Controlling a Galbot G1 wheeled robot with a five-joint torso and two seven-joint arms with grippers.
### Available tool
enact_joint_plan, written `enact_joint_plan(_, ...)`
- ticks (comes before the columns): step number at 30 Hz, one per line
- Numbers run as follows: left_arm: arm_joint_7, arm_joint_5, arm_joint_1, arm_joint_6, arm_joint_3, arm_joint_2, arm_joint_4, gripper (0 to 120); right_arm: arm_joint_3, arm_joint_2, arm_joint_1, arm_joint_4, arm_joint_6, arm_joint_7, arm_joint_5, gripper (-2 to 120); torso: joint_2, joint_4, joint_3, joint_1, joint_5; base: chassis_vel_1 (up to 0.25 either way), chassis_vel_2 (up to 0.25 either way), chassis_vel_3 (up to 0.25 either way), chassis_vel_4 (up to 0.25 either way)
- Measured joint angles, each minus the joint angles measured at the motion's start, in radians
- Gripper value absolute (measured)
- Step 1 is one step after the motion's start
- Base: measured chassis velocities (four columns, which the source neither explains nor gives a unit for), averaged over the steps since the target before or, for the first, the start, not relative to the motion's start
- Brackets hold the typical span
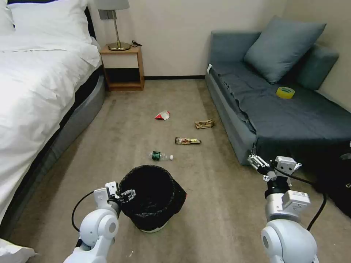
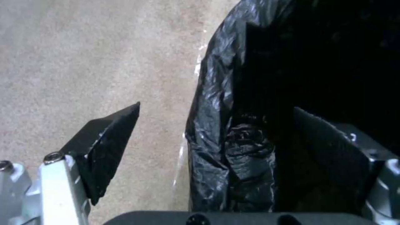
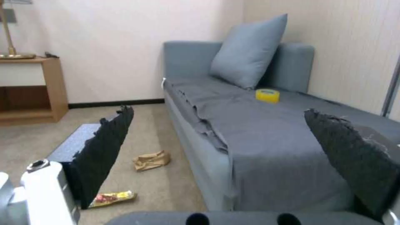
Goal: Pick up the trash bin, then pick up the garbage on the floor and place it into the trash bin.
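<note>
Jaws of the left gripper [image 1: 127, 194] stand spread astride the rim of the small round black trash bin [image 1: 153, 197] with its black plastic liner, 1 finger [image 2: 106, 147] outside, 1 inside, neither visibly pressing. The bin stands on the beige carpet [image 1: 219, 204] just before the robot. The right gripper [image 1: 260, 165] hangs wide open and empty beside the grey sofa [image 1: 292, 120]; 4 litter pieces lie beyond the bin.

The black-lined trash bin [image 1: 151, 197] is standing upright on the carpet; beyond it are lying bottle [image 1: 160, 156], wrapper [image 1: 187, 140], paper wad [image 1: 204, 124] and carton scrap [image 1: 162, 115].
</note>
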Motion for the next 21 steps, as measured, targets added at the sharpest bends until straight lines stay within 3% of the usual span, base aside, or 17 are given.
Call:
enact_joint_plan(8, -0.010, -0.035, -0.002, -0.007, -0.003, 0.004, 0.017, 76, 0.001, 0.001, 0.006, -0.012, 0.006, 0.006, 0.000, 100, 0.000, 0.0002, 0.000, 0.000, 0.0003, 0.000, 0.000, 0.000, 0.000)
enact_joint_plan(12, -0.010, -0.045, 0.001, -0.008, -0.005, 0.004, 0.019, 55, 0.000, -0.002, 0.007, -0.015, 0.006, 0.008, 0.000, 100, 0.000, 0.0002, 0.000, 0.000, 0.0004, 0.000, 0.000, 0.000, 0.000)
enact_joint_plan(14, -0.010, -0.046, 0.002, -0.008, -0.005, 0.003, 0.018, 53, 0.000, -0.002, 0.007, -0.015, 0.006, 0.008, 0.000, 100, 0.000, 0.0002, 0.000, 0.000, 0.0004, 0.000, 0.000, 0.000, 0.000)
enact_joint_plan(21, -0.009, -0.058, 0.012, -0.008, -0.006, -0.001, 0.013, 23, 0.001, -0.006, 0.007, -0.017, 0.010, 0.012, 0.002, 100, 0.000, 0.0002, 0.000, 0.000, 0.0002, 0.000, 0.000, 0.000, 0.000)
